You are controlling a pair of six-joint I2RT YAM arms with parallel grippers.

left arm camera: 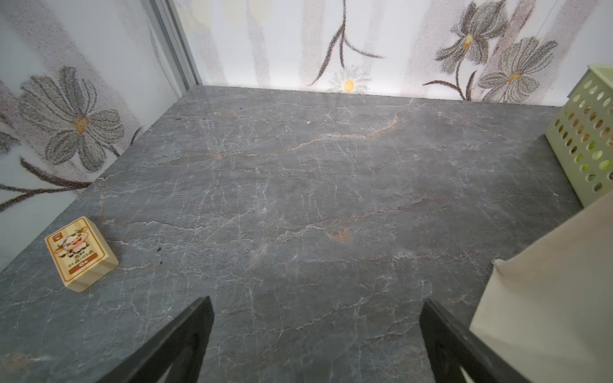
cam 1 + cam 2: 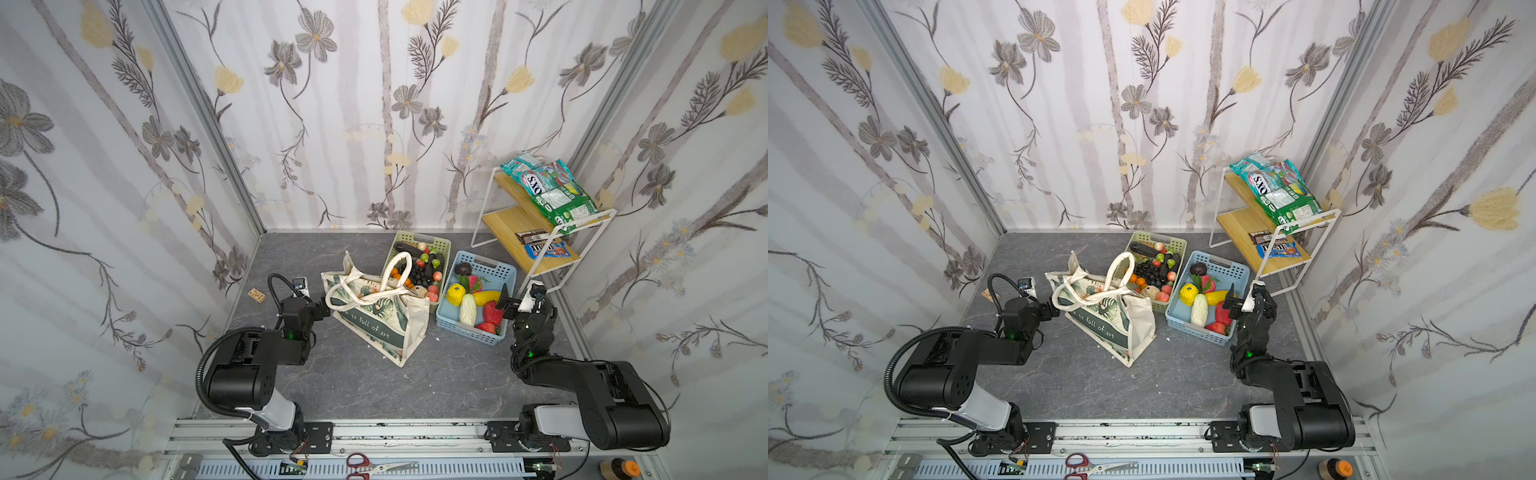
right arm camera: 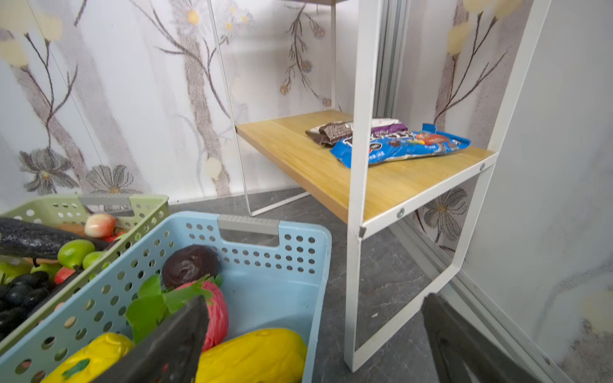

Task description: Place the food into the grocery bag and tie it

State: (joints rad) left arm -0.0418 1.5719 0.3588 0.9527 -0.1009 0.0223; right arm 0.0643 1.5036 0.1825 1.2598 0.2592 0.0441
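In both top views the bag [image 2: 376, 320] stands mid-frame with its mouth slumped open, likely so food can drop in. Just to its right, the blue basket [image 2: 494, 270] and green basket [image 2: 419, 241] hold the food [image 2: 486, 297]. The left gripper [image 2: 322, 309] sits released and empty beside the bag. The right gripper [image 2: 505, 297], also released and empty, hovers at the blue basket's right edge, probably to pick.

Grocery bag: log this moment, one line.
grocery bag untied; food in green basket, blue basket; left gripper open beside bag; right gripper open at blue basket edge
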